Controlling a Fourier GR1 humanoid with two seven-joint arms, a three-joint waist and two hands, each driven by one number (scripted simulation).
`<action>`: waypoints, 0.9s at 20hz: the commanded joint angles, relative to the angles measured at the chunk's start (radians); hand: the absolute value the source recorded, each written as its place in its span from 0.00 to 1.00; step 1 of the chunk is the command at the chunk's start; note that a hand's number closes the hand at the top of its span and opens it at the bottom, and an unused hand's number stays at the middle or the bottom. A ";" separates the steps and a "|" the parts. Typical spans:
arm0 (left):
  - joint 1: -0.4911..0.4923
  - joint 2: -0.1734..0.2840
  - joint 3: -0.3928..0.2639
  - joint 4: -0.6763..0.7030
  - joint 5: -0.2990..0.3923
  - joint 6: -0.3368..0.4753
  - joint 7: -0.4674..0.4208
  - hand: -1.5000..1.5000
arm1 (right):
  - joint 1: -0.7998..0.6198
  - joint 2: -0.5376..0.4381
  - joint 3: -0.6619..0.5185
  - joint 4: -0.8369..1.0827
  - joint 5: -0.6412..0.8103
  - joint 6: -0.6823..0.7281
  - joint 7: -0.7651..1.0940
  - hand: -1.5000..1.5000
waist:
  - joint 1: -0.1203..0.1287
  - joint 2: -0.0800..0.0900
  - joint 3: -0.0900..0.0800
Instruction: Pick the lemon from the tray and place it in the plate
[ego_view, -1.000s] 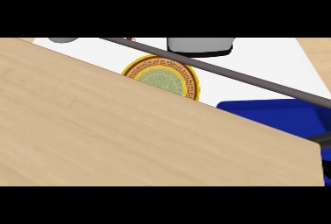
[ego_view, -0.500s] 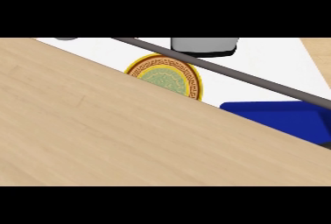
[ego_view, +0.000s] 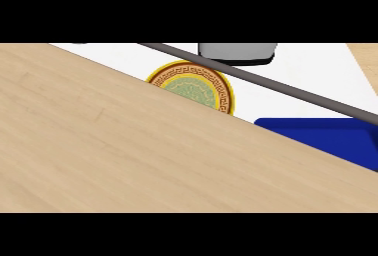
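A broad pale wooden surface (ego_view: 111, 145) is filling most of the head view, running as a diagonal from the upper left down to the right edge and covering whatever is lying beneath it. Past its slanted edge a white counter top (ego_view: 310, 75) is showing. On that white top the plate (ego_view: 198, 87), yellow-rimmed with a patterned brown band and a greenish middle, is sitting partly hidden, its lower left portion cut off by the wooden edge. A dark grey bar (ego_view: 295, 92) is crossing diagonally just above the plate. Toward the right edge a blue tray (ego_view: 325, 136) is lying, only its upper portion showing above the wood. A grey object with a dark base (ego_view: 236, 52) is standing at the top edge. The lemon is not showing anywhere; its place cannot be told. Neither hand is appearing, so their fingers cannot be judged.
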 joint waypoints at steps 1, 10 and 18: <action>-0.031 0.001 -0.007 -0.020 -0.028 -0.011 0.038 0.50 | -0.119 -0.034 0.068 0.086 0.106 0.013 0.071 0.00 | 0.011 0.002 0.001; -0.024 -0.055 0.008 0.047 -0.052 -0.024 -0.020 0.50 | -0.224 -0.006 0.236 0.105 0.320 0.062 0.185 0.00 | 0.005 0.001 0.000; 0.016 -0.047 0.041 -0.095 -0.066 -0.050 0.085 0.50 | -0.313 0.023 0.291 0.269 0.518 0.140 0.077 0.00 | 0.001 -0.002 0.001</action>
